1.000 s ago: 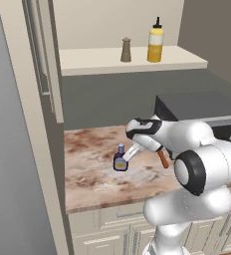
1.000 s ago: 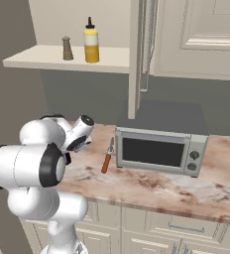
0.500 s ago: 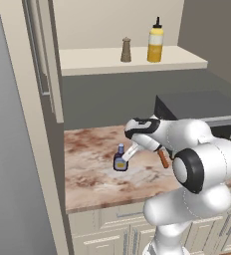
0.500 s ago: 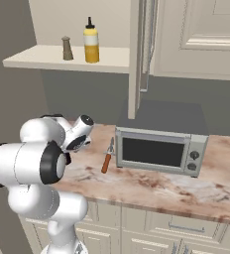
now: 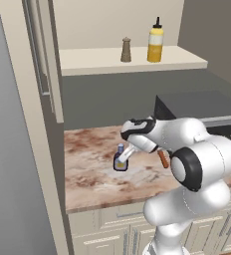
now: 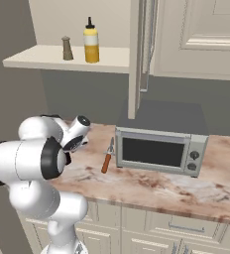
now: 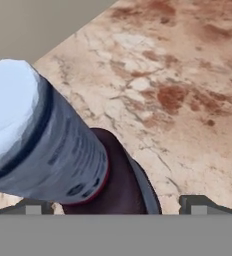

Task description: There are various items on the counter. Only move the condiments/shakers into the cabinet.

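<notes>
Worktop (image 5: 92,174): dark bottle (image 5: 120,160) upright | gripper (image 5: 123,155) at bottle, jaws wide, not gripping | shelf (image 5: 132,60): shaker (image 5: 126,50), yellow bottle (image 5: 155,42)

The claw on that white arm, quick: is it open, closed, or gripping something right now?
Gripper: open, holding nothing; its finger tips stand wide on either side of the dark bottle with blue cap, which stands on the counter.
</notes>
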